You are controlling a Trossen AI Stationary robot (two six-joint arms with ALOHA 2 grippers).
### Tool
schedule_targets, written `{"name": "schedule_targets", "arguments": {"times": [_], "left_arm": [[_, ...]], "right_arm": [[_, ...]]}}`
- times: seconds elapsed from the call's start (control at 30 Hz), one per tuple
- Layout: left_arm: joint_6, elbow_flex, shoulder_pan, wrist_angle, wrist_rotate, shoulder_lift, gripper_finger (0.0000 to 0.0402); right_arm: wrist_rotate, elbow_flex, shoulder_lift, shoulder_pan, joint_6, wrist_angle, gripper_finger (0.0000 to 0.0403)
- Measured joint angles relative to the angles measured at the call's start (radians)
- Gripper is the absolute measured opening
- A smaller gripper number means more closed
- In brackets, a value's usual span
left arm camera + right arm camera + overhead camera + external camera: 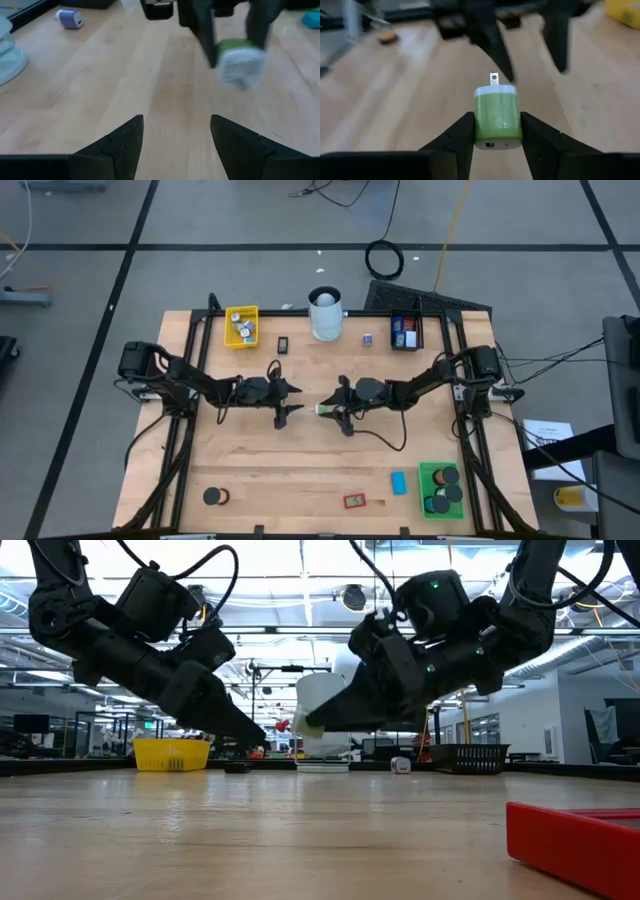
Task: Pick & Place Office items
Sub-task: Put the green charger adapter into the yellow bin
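While the two arms are meeting nose to nose over the middle of the table (250,450), we are seeing the right gripper (496,131) clenching a green and white wall charger (497,117) between its fingers (457,137), with one metal prong pointing ahead of the tips. Only the right wrist view is showing us that prong and the small port on the charger's near face; from above the charger (326,409) is reading as just a pale speck at the gripper's (331,408) tip, and in the low view (310,723) it is hanging clear above the wood.

Just ahead of it, the left gripper (176,132) is standing released, its two dark fingers (117,142) spread with bare wood between them. Its own wrist view is looking straight at the charger (239,62), held off the table by the opposite fingers.

The high view is giving us the rest of the layout. Beyond the grippers are sitting a yellow tray (241,326), a tall white cylinder (325,314), a small black piece (283,344), a small bluish block (368,339) and a black tray (405,332). Behind the right gripper, toward the near edge, we are finding a green tray (440,489) holding black discs, a blue block (399,482) and a red piece (353,501); a black disc (213,497) is lying behind the left gripper.
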Motion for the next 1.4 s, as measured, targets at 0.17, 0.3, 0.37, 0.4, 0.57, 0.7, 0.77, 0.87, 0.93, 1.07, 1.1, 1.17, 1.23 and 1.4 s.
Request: {"name": "schedule_targets", "arguments": {"times": [0.17, 0.3, 0.37, 0.4, 0.57, 0.7, 0.77, 0.87, 0.93, 1.07, 1.1, 1.17, 1.23, 1.4], "left_arm": [[0.03, 0.0, -0.044, 0.029, 0.002, 0.0, 0.0239], [0.04, 0.0, -0.075, 0.077, 0.027, 0.0, 0.0239], [0.022, 0.004, -0.085, 0.086, 0.029, 0.0, 0.0239], [0.004, 0.008, -0.086, 0.083, 0.031, 0.0, 0.0239], [-0.089, 0.04, -0.086, 0.082, 0.088, 0.0, 0.0239], [-0.104, 0.053, -0.094, 0.082, 0.104, 0.0, 0.0239], [-0.099, 0.053, -0.095, 0.08, 0.092, 0.0, 0.0239], [-0.081, 0.053, -0.103, 0.086, 0.086, 0.0, 0.0239], [-0.066, 0.053, -0.108, 0.089, 0.08, 0.0, 0.0239], [-0.058, 0.053, -0.123, 0.114, 0.08, 0.0, 0.0239], [-0.056, 0.053, -0.127, 0.122, 0.079, 0.0, 0.0239], [-0.05, 0.053, -0.132, 0.126, 0.079, 0.0, 0.0239], [-0.044, 0.054, -0.135, 0.126, 0.079, 0.0, 0.0239], [-0.037, 0.065, -0.144, 0.12, 0.077, 0.0, 0.0239]], "right_arm": [[-0.004, 0.0, 0.0, 0.019, 0.001, 0.041, 0.0132], [-0.003, 0.0, 0.0, 0.037, -0.021, 0.041, 0.013], [0.001, 0.0, 0.0, 0.041, -0.03, 0.048, 0.0131], [0.001, 0.0, 0.0, 0.042, -0.036, 0.053, 0.0131], [0.023, 0.0, 0.0, 0.048, -0.045, 0.077, 0.0131], [0.023, 0.0, 0.0, 0.051, -0.049, 0.1, 0.0131], [0.023, 0.0, 0.0, 0.052, -0.05, 0.102, 0.0131], [0.023, -0.001, 0.0, 0.052, -0.05, 0.1, 0.0131], [0.023, -0.001, 0.0, 0.052, -0.05, 0.102, 0.0132], [0.023, -0.001, 0.0, 0.057, -0.05, 0.134, 0.0132], [0.023, -0.001, 0.0, 0.059, -0.053, 0.14, 0.0132], [0.023, -0.001, 0.0, 0.065, -0.053, 0.138, 0.0132], [0.023, -0.001, 0.0, 0.07, -0.057, 0.143, 0.0132], [0.023, 0.0, 0.0, 0.076, -0.058, 0.16, 0.0132]]}}
